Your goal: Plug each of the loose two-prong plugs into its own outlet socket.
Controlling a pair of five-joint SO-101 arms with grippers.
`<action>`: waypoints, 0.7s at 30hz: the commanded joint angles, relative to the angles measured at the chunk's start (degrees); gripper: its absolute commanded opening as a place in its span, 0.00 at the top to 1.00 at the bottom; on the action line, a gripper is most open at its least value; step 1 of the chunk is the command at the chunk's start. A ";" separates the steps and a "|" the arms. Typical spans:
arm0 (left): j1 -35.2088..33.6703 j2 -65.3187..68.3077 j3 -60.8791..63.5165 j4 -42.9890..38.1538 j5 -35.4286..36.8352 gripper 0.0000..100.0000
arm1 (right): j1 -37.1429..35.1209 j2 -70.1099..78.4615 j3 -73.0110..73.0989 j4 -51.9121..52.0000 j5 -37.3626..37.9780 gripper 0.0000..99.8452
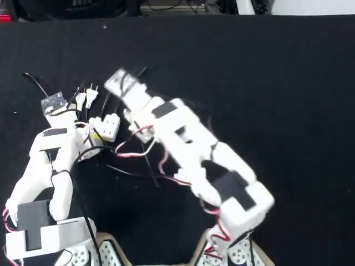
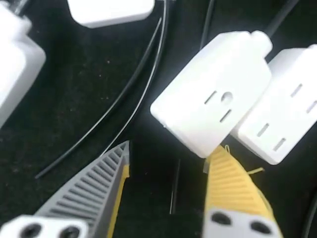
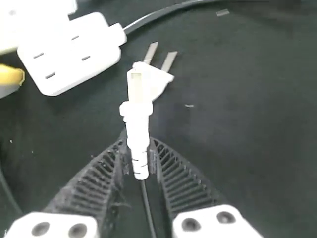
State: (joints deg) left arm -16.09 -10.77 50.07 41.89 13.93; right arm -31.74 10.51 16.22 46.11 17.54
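Our right pincer point(image 3: 137, 146) pinches a plug point(image 3: 146, 82) by its neck, near the sockets point(image 1: 107, 126) left of centre in the high view. Left pincer point(image 2: 172, 150) sits spread beside them. Next we probably need the prongs lined up with the slots.

Table point(image 1: 277, 83): plain black cloth.
Outlet sockets point(image 2: 218, 94): white with dark slots.
Plug point(image 3: 143, 84): white, with silver-grey prongs point(image 3: 168, 59).
Cables point(image 2: 133, 84) beside the outlet sockets: black.
Left gripper point(image 2: 171, 148): ribbed, grey on one side, yellow on the other.
Right gripper point(image 3: 138, 148): ribbed black, white base.
Arms point(image 1: 183, 133): white with black blocks; wires point(image 1: 138, 152) red and white.
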 commanded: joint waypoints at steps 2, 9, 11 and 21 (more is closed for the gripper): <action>-1.19 -0.62 -0.40 -0.79 0.70 0.75 | 7.38 -14.02 1.80 3.87 0.88 0.99; -1.19 -0.62 -0.31 -0.88 0.70 0.75 | 25.58 -27.21 -2.51 17.05 0.88 0.99; -1.10 -0.62 -0.31 -0.88 0.70 0.75 | 29.63 -29.49 -5.49 25.85 0.97 0.99; -1.10 -0.62 -0.13 -0.88 0.62 0.75 | 40.62 -24.92 13.49 27.60 20.66 0.99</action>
State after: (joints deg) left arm -16.09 -10.77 50.07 41.89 13.93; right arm 3.87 -14.81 20.79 81.45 28.44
